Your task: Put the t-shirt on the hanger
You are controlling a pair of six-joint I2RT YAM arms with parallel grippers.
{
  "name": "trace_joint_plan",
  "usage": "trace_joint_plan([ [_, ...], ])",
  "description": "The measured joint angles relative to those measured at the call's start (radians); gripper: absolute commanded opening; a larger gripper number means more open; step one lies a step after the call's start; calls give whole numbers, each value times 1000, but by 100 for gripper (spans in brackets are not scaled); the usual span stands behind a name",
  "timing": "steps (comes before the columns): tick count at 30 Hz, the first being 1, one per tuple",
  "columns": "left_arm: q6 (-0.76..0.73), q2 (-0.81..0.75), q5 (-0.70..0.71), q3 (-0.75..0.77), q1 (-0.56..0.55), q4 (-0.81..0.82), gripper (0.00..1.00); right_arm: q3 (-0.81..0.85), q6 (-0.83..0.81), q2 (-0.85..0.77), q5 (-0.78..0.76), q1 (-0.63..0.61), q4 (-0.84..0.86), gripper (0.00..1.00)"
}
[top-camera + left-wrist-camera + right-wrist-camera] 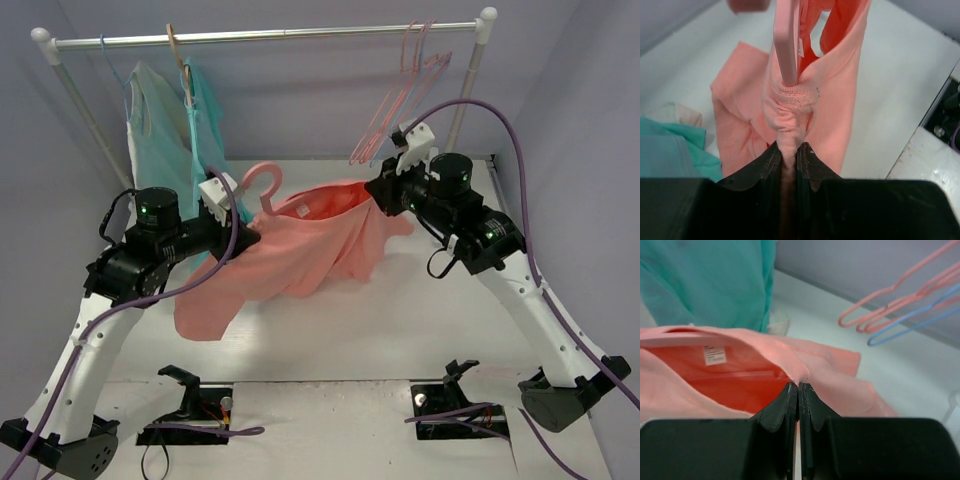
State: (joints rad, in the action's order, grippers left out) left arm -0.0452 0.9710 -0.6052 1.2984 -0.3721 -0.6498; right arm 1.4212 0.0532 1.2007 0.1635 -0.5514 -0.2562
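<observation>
A: Position of the t-shirt (300, 255)?
B: Hung up between the two arms, above the tabletop (400, 330). The lower part drooped toward the left. Could not tell whether its bottom edge touched the tabletop.
A: Left hand (789, 147)?
B: Fingers nearly together, pinching a bunched roll of t-shirt fabric. The bar of the hanger (786, 45) ran down into that bunch. Could not tell whether the fingers also caught the hanger itself.
A: And its curved top?
B: Rose out of the fabric just beside the left hand, per the top view.
A: Right hand (798, 386)?
B: Fingers pressed together on a thin edge of the t-shirt, at the rim of an opening. A white label (715, 355) showed inside, left of the grip.
A: Behind?
B: Teal garment (190, 140) hung from the rail (270, 36) at the left, thin hangers (405, 95) at the right.
</observation>
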Motion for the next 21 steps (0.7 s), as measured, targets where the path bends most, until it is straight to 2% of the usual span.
trace_joint_plan([
  [3, 33, 23, -8, 49, 0, 69, 0, 90, -15, 25, 1, -34, -21, 0],
  [10, 124, 27, -98, 52, 0, 226, 0, 214, -62, 98, -29, -132, -50, 0],
  [17, 185, -10, -220, -29, -2, 319, 0, 196, -106, 100, -93, -138, -48, 0],
  [21, 185, -42, -277, -95, -2, 302, 0, 153, -146, 60, -104, -139, -72, 0],
])
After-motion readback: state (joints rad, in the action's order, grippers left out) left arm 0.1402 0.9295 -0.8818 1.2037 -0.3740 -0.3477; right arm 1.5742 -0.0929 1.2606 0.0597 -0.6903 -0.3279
